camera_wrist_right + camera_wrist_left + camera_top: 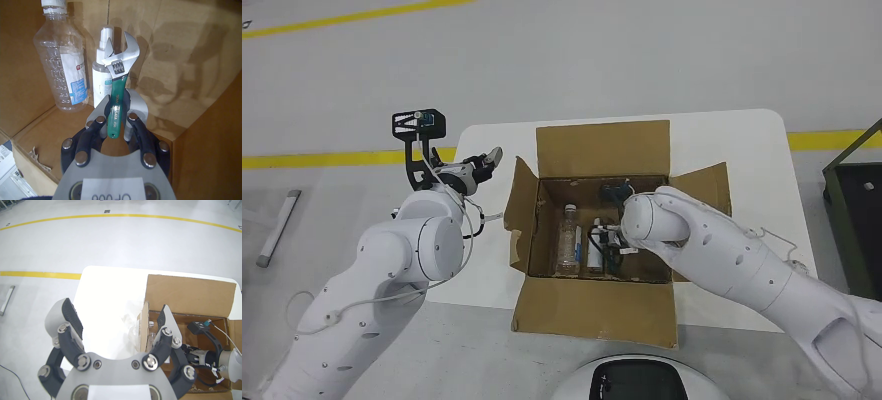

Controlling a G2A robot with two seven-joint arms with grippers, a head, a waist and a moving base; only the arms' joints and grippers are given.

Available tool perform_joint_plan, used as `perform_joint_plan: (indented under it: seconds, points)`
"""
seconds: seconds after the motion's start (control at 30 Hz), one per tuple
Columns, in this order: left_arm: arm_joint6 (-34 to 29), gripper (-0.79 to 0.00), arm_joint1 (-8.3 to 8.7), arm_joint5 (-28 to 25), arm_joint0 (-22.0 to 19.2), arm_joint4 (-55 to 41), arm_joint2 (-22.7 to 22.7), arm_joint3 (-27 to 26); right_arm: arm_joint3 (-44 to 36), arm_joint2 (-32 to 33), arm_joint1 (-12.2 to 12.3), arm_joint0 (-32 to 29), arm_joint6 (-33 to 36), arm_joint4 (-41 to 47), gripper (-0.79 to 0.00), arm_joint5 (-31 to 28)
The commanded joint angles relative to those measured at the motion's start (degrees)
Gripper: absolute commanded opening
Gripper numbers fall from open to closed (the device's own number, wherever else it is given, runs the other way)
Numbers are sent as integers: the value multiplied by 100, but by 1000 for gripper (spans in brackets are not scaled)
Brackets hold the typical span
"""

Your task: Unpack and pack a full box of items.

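Observation:
An open cardboard box [600, 150] stands on the white table [742, 135]. My right gripper [117, 102] is down inside the box, shut on the green handle of an adjustable wrench [121, 62] whose steel head points away from the wrist. Beside the wrench lie a clear plastic bottle [62, 62] and a white spray bottle [101, 75]; both bottles, the clear one [568, 240] and the spray one [595, 250], lie on the box floor in the top view. My left gripper [117, 321] hangs open and empty over the table, left of the box [189, 294].
The box's four flaps are folded outward; the front flap [594, 308] overhangs the table's near edge. Bare table lies left of the box [105, 298]. A dark green cabinet [854, 215] stands at the far right. Yellow lines [332, 158] mark the floor.

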Motion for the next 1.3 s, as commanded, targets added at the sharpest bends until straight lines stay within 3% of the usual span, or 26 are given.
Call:
perform_joint_plan:
  seconds: [0.0,0.1,0.17,0.3,0.47,0.53,0.77,0.9,1.03,1.17,1.2,1.27]
  points:
    - [0,0,0,0,0,0,0,0,131,-64,-70,51,-27,28,-785,-21]
    - [0,0,0,0,0,0,0,0,332,-156,-182,118,-91,71,-785,-69]
    - [0,0,0,0,0,0,0,0,452,-196,-248,160,-116,101,-631,-111]
    - [0,0,0,0,0,0,0,0,639,-234,-346,223,-137,141,-523,-207]
    - [0,0,0,0,0,0,0,0,803,-200,-420,240,-179,201,-465,-348]
    - [0,0,0,0,0,0,0,0,820,-144,-431,240,-224,221,-397,-380]
    - [0,0,0,0,0,0,0,0,350,463,-222,113,-262,219,-416,-464]
    - [0,0,0,0,0,0,0,0,-634,1411,166,-252,-149,58,-431,-471]
    - [0,0,0,0,0,0,0,0,-2099,2902,658,-1099,223,-164,-425,-545]
    - [0,0,0,0,0,0,0,0,-3511,4596,1024,-2222,508,-316,-514,-691]
    - [0,0,0,0,0,0,0,0,-3794,5000,1093,-2495,553,-414,-557,-671]
    - [0,0,0,0,0,0,0,0,-4276,5753,1199,-3007,667,-526,-727,-618]
